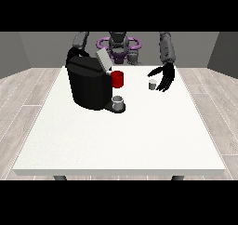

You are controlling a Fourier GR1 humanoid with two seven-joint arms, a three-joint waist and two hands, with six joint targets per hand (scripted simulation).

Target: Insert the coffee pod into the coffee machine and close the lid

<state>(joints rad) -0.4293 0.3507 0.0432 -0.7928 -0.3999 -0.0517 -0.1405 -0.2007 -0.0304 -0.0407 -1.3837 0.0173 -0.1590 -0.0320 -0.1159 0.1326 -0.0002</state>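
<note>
Reaching toward the pod [152, 84], the hand at the view's right [164, 79] hung just beside it, fingers relaxed and spread, grasping nothing. The pod stood upright on the white surface [121, 140], apart from the machine [88, 85] and to its right in the view. The machine sat near the surface's far left part, its lid [103, 60] tilted up and open. A red part [117, 79] showed at the machine's front, and a small grey cup [118, 102] stood on the base below it. The other hand could only partly be seen; its arm went down behind the machine.

By my reading, the step in hand was the approach to the pod, before any pick-up: the fingers had not yet met it, though whether the nearest one brushed it could not be told. The next move would call for bringing thumb and fingers round the pod's sides, lifting it straight up, and carrying it across to the open top of the machine. Only after that would the lid need pressing down.
</note>
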